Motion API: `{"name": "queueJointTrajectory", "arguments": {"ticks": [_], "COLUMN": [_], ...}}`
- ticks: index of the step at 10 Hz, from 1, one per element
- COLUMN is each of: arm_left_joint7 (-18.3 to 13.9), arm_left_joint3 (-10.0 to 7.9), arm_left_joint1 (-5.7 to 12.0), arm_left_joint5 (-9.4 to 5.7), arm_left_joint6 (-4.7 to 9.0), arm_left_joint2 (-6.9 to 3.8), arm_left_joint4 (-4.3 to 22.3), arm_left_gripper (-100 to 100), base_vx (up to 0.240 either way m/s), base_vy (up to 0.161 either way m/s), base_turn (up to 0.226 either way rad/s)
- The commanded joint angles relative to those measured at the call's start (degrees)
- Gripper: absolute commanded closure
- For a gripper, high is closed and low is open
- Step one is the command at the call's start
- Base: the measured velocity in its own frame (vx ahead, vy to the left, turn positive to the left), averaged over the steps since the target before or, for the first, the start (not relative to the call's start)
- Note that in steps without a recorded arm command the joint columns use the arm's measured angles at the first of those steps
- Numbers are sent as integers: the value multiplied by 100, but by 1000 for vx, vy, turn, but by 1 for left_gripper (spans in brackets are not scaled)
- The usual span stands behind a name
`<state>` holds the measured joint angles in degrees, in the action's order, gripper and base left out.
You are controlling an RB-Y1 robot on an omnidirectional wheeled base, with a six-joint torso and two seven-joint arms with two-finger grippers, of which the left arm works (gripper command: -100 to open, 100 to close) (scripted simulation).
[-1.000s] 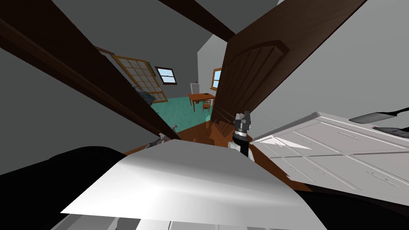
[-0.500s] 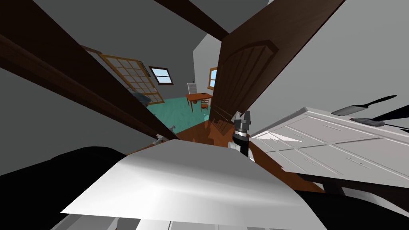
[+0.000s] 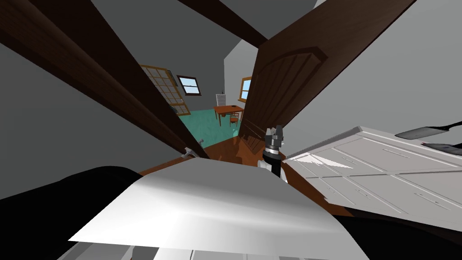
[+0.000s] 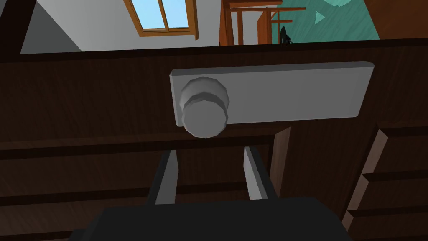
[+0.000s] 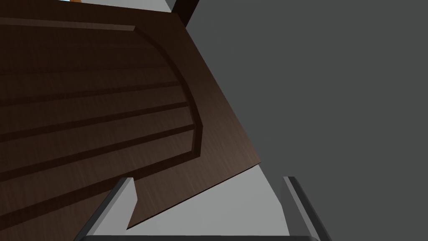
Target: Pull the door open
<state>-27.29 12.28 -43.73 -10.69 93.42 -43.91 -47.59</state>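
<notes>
A: L arm status?
B: Left gripper [image 4: 209, 150] faces the knob [image 4: 205, 113]. Fingers apart, abt the usual open width, nothing held. Knob sits just past the tips, lined up w/ the gap, not touching.
A: Knob mount?
B: At one end of a grey plate [image 4: 284, 94] on the dark door [image 4: 75, 96], near its free edge. Plate's long axis runs parallel to that edge, crosswise to the fingers. Knob stem points back at the gripper.
A: R arm?
B: Right gripper [image 3: 274, 130] is up ahead of the chest, aimed at door panel and grey wall [image 5: 334, 83]. Fingers wide, empty. L looks the nearer arm to the knob.
A: Door state?
B: Leaf stands well open. Table [image 3: 228, 108] and teal floor [image 3: 203, 126] visible beyond. Judgement: task near done.
A: Next?
B: If more pull is wanted, L goes straight fwd along the finger axis till the knob is betw. the fingers, then closes. Risk: round knob, thin blades, may slip.
</notes>
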Motion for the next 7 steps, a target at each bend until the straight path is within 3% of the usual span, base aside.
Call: {"name": "queueJointTrajectory", "arguments": {"ticks": [1, 3, 7], "arm_left_joint7": [17, -36, -132], "arm_left_joint3": [-45, -58, -124], "arm_left_joint1": [-113, -63, -35], "arm_left_joint5": [-76, -86, -170], "arm_left_joint6": [201, 6, -62], "arm_left_joint2": [70, 29, -15], "arm_left_joint4": [91, 99, 84], "arm_left_gripper": [-100, -100, -100], "base_vx": [-69, 27, 203], "base_vy": [59, -12, -88], "base_turn": [79, -30, -46]}}
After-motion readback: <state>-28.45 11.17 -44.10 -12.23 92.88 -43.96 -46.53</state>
